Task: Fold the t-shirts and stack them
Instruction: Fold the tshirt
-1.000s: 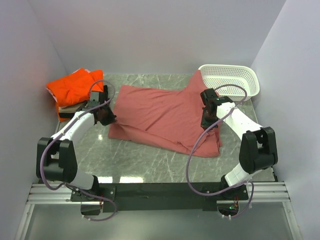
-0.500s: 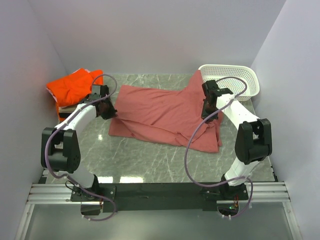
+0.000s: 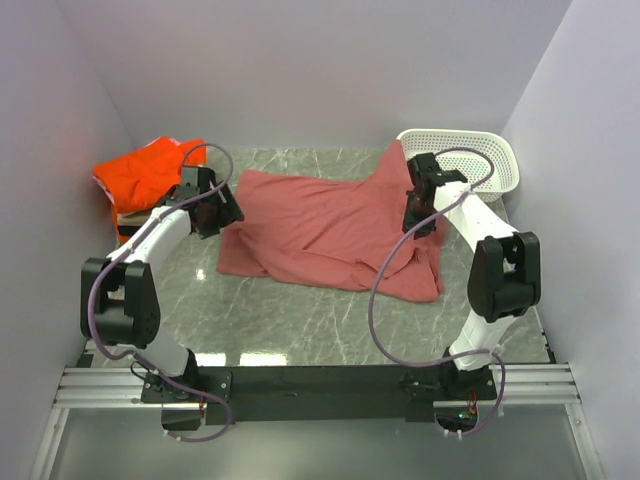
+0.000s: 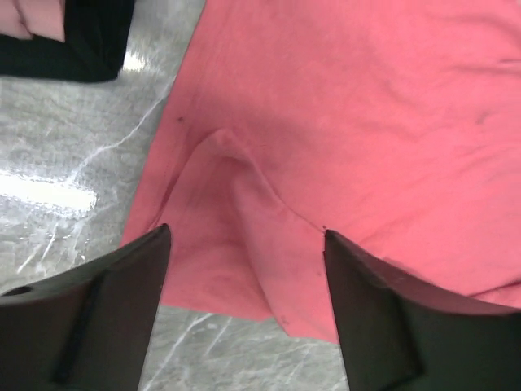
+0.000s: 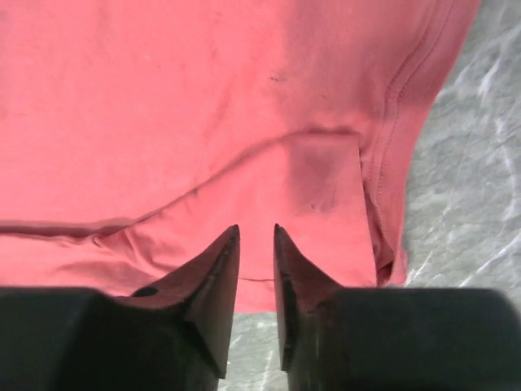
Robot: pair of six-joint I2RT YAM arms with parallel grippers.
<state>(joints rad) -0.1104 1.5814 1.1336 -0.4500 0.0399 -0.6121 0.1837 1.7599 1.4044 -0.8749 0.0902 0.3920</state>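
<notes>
Salmon shirt [image 3: 330,225] lay mid-table, loosely folded and not yet stacked on the orange pile [image 3: 140,175] at ten o'clock, so the job looked about half done, with the left gripper [image 4: 246,236] spread wide at its nine o'clock edge and the right gripper [image 5: 256,232] barely parted at three, both empty.

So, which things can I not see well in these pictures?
1. Pile under the orange shirt: top view, the left arm covers part of it; left wrist view, the picture edge cuts off the black cloth.
2. Right claw: top view, its own wrist hides the fingers.
3. Salmon shirt, lower layers: every view, its top layer covers them.
</notes>
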